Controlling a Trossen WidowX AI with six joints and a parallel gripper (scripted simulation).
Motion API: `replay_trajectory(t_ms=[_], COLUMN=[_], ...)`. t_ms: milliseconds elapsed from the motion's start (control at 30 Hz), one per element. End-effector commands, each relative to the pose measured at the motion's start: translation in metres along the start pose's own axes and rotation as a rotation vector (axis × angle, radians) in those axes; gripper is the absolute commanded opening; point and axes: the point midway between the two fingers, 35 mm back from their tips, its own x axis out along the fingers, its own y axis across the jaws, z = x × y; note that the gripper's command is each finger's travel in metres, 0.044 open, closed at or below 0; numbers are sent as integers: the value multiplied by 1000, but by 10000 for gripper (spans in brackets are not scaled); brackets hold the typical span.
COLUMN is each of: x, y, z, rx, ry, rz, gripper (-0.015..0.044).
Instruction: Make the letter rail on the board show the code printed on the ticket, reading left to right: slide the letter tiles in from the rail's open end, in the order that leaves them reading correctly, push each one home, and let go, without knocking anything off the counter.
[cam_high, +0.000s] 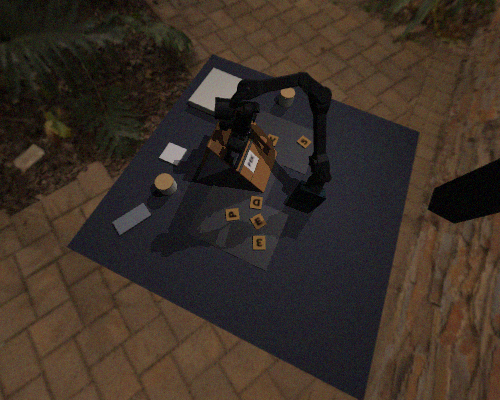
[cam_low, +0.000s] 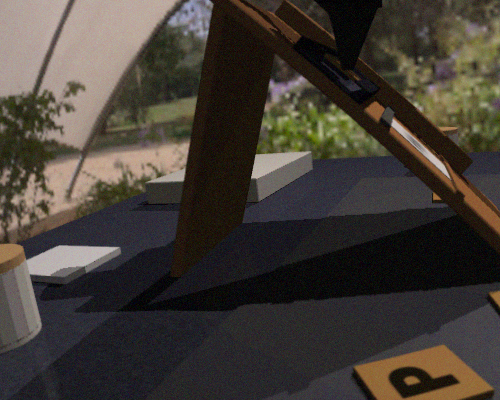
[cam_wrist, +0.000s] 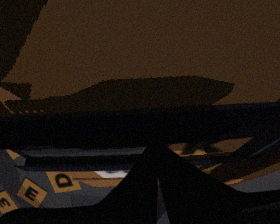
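The brown sloping board (cam_high: 259, 179) (cam_low: 220, 125) carries the ticket (cam_high: 251, 161) (cam_low: 420, 145), which reads PEK. The dark letter rail (cam_low: 312, 52) (cam_wrist: 75, 131) crosses it; a K tile (cam_wrist: 200, 149) shows partly in it in the wrist view. My gripper (cam_high: 237, 148) (cam_low: 348, 67) (cam_wrist: 155, 150) is shut and empty, its tips down at the rail, hiding part of it. On the counter lie a P tile (cam_high: 232, 214) (cam_low: 420, 377), a D tile (cam_high: 256, 202) (cam_wrist: 64, 180), an E tile (cam_high: 258, 221) (cam_wrist: 32, 192), another E tile (cam_high: 259, 243), an S tile (cam_high: 303, 142) and a partly hidden tile (cam_high: 272, 140).
A lidded jar (cam_high: 165, 184) (cam_low: 15, 300) and a grey flat bar (cam_high: 131, 218) are on the left. A small white pad (cam_high: 173, 153) (cam_low: 70, 260) and a large pale slab (cam_high: 212, 90) (cam_low: 282, 170) lie farther back. Another jar (cam_high: 286, 97) stands behind the board.
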Motion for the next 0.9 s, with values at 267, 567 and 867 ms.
replay_trajectory(t_ms=[267,567,867], x=[0,0,0], y=[-2,-5,-8], z=[0,0,0], rx=[-4,-4,-4], ry=[-4,-4,-4], rz=[-2,-2,-2], gripper=[0,0,0])
